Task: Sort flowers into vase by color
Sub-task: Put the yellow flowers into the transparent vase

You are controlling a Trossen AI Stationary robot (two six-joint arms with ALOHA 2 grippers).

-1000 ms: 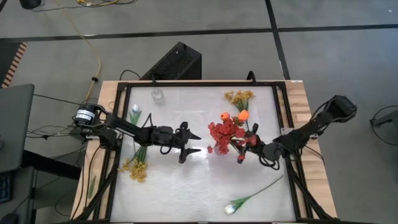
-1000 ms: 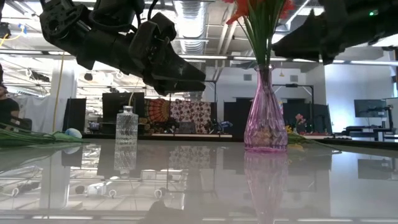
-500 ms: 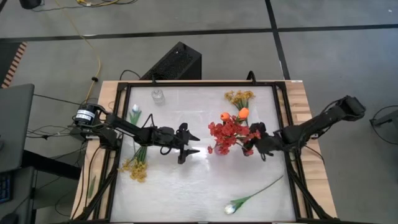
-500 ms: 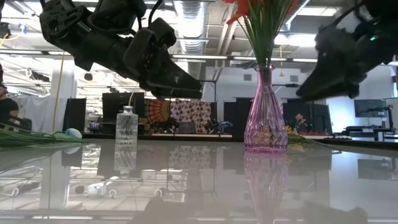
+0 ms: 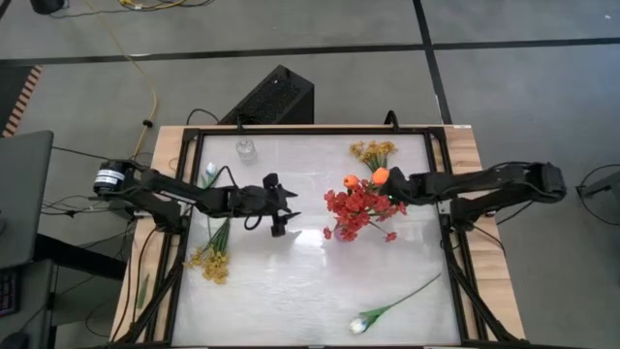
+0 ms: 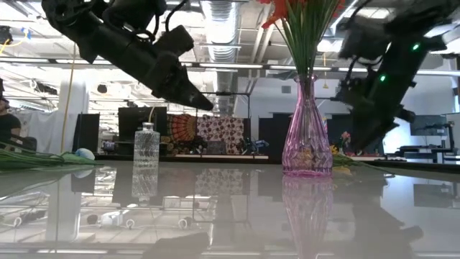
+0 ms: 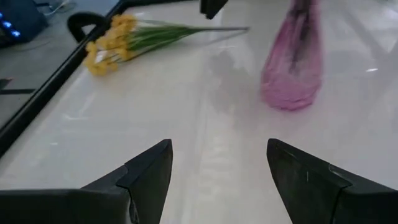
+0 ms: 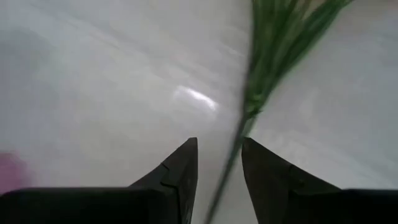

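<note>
Reaching toward the yellow spray (image 5: 373, 152) behind the pink vase (image 6: 307, 137), the right gripper (image 5: 399, 184) is narrowly parted around 1 stalk (image 8: 239, 143), ungripped; closing is needed next. The left gripper (image 7: 217, 177) is held open, empty.

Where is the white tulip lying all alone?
From above, the white tulip lies flat near the table's front edge, right of middle, far below the pink vase.

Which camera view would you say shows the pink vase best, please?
The low view: the pink vase stands full height in side profile, green stems rising from its neck. The left wrist view shows it blurred. From above, red flowers hide it. The right wrist view barely catches it.
</note>
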